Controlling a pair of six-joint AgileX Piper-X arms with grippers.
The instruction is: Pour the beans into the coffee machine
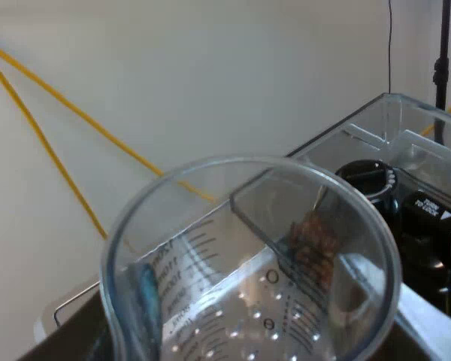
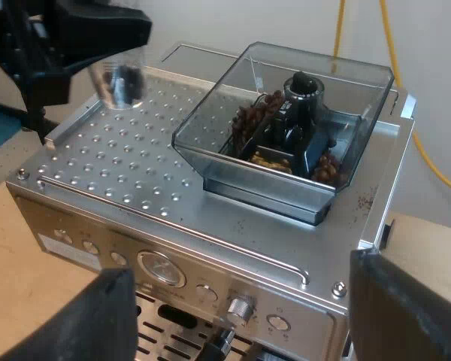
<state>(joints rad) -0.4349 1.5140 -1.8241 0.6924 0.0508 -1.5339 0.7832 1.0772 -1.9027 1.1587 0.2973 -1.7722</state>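
While the measuring glass (image 1: pixel 248 263) hangs tilted at the left tool (image 2: pixel 90 41), mouth turned toward that arm's camera, note that you cannot tell from its own view how the tool grips it. The glass looks close to empty. A brown patch shows through its wall, and you cannot tell whether that is beans inside it or the load beyond. Seen from the right arm, the glass sits above the perforated top plate (image 2: pixel 113 158) of the espresso machine (image 2: pixel 210 218). It is near the bean hopper (image 2: pixel 286 120) but apart from it, not over its open mouth. Beans (image 2: pixel 252 116) lie heaped in the hopper around its black knob (image 2: pixel 304 86).

Risks, as judged:
- If you tip further here, any beans in the glass would land on the plate, because the mouth stands short of the hopper wall.
- Carrying the glass across low could knock its rim on that clear wall.
- A weak hold on the smooth glass could let it slip.

Right tool (image 2: pixel 244 299): fingers spread wide, holding nothing, low at the machine's front over the dial (image 2: pixel 240 308). Dropping it further risks a bump there.

Dark specks (image 2: pixel 361 201) lie on the machine top just beside the hopper. Counter (image 2: pixel 7 248) shows beside the machine's base.
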